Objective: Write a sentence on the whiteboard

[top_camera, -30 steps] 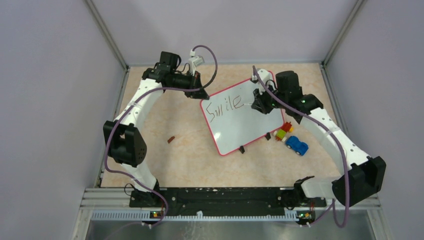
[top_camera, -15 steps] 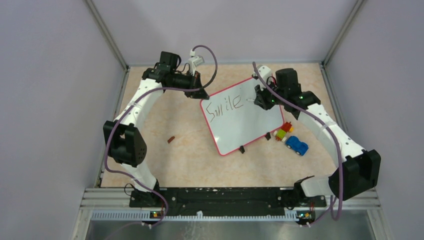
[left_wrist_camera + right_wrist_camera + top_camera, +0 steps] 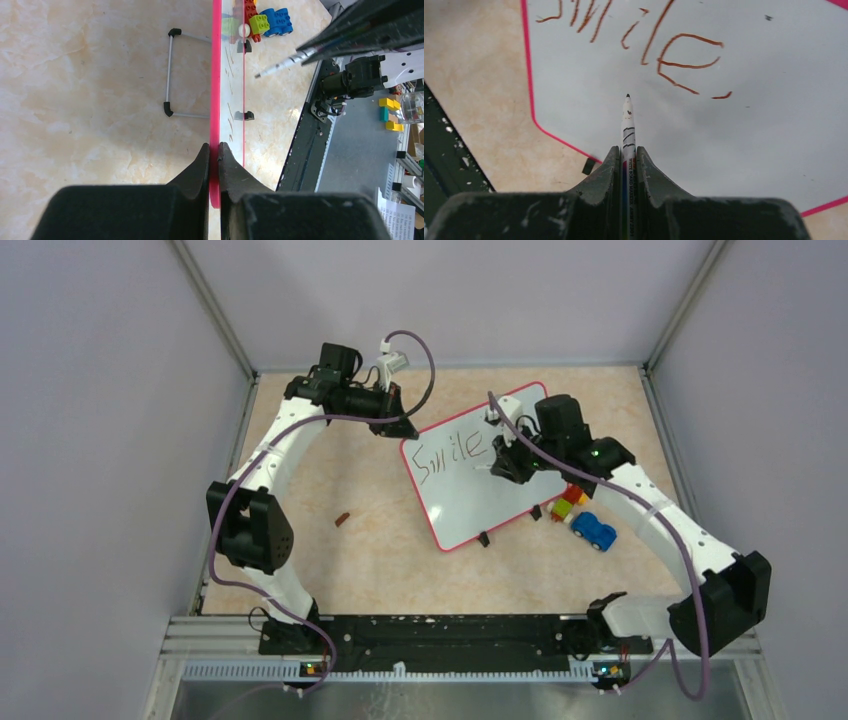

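Right pincer (image 3: 500,462) had shifted slightly above the whiteboard; left pincer (image 3: 214,150) stayed put. Right fingers were pinched narrow on a white marker (image 3: 628,120), its tip pointing ahead of them, just below the "e" of the sentence (image 3: 644,35), which read only "Smile" plus a short stroke. Tip looked just off the surface. Left pincer was clamped on the board's pink rim, board running straight ahead from it. Toy bricks (image 3: 567,502) and blue car (image 3: 594,530) lay near right pincer, off the board.
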